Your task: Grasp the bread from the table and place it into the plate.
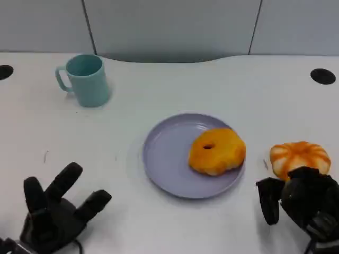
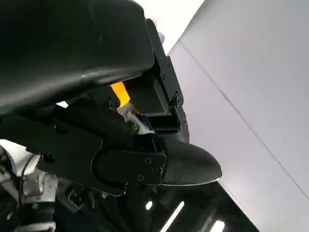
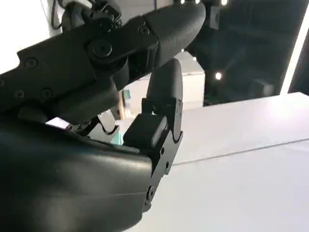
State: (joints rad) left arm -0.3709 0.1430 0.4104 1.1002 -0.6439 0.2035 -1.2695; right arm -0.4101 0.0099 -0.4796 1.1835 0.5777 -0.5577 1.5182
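- Closest, at the lower right: right hand (image 1: 299, 203), thumb held apart from bent fingers, nothing inside yet, just in front of the striped bread (image 1: 300, 155).
- Lower left: left hand (image 1: 53, 211), fingers spread wide, holding nothing, well apart from all the food.
- Striped bread: lying on the table (image 1: 175, 84), just beside the right edge of the plate (image 1: 164, 153), not in it.
- Already in the plate, on its right half: yellow ring bread (image 1: 217, 151).
- Could shove the striped bread away instead of grabbing it, by coming in too low and bumping its near side.
- Could squash it by squeezing too hard; looks soft and puffy.
- Could drop it on the way over, by pinching just the edge and not wrapping around.
- Could bump the yellow ring bread or land on top of it, with that one sitting on the side nearest the hand. Better to aim for the bare left part of the plate.
- Could leave it tipped on the rim and rolling back out, by letting go too soon.
- Blue cup (image 1: 85, 79): far off at the back left, so little danger there.
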